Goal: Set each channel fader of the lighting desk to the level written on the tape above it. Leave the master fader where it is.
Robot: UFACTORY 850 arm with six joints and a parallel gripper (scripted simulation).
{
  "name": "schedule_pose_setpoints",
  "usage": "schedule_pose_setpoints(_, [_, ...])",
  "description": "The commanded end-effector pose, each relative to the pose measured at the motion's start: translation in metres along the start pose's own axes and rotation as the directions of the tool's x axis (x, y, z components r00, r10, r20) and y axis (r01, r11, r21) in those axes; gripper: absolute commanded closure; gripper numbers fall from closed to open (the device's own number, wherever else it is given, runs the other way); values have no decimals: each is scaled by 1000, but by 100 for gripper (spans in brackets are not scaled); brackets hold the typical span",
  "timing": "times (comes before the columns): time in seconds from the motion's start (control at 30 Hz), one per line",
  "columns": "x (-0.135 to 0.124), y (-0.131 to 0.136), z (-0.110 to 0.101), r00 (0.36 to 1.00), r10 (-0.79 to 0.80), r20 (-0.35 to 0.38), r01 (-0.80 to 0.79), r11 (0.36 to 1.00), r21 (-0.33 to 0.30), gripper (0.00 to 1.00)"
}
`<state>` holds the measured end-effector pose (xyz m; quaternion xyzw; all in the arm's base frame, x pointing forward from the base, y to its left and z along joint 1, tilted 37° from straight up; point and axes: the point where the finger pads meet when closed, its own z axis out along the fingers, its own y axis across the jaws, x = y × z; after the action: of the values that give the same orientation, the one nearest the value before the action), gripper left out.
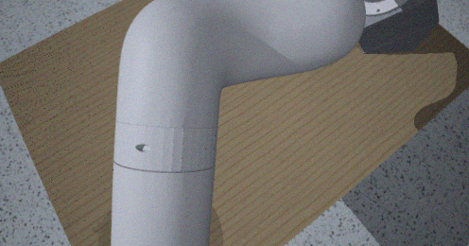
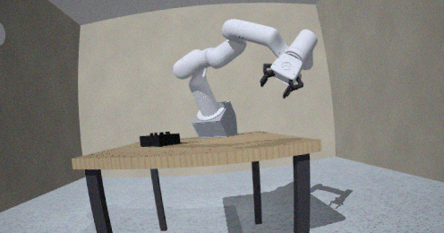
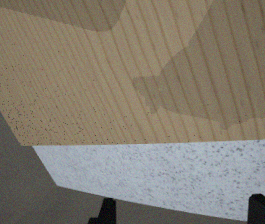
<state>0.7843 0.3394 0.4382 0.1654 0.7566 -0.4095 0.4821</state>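
Lighting desk (image 2: 159,139) sits at the far left of my wooden desk (image 2: 197,158) while my gripper (image 2: 282,82) hangs high above, fingers spread wide, holding nothing.

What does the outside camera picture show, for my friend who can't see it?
A white robot arm holds its open gripper high in the air, gripping nothing. Far below, a small black lighting desk sits on a wooden table with dark legs.
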Motion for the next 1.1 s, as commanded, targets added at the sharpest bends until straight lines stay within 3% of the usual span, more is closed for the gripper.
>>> schedule_pose_setpoints(0.0, [-1, -1, -1, 1000, 2, 1, -2, 1000, -1, 0])
schedule_pose_setpoints(0.67, [-2, -2, 3, 1000, -8, -7, 8, 1000, -3, 0])
schedule_pose_setpoints(0.77, [-2, -6, 19, 998, -47, -37, 47, 999, -15, 0])
schedule_pose_setpoints(0.9, [-2, -24, 63, 980, -157, -121, 150, 987, -62, 0])
schedule_pose_setpoints(1.0, [-1, -31, 78, 970, -194, -149, 183, 980, -82, 0])
schedule_pose_setpoints(1.03, [0, -40, 94, 956, -233, -179, 216, 970, -108, 0])
schedule_pose_setpoints(1.07, [0, -40, 94, 956, -233, -179, 216, 970, -108, 0])
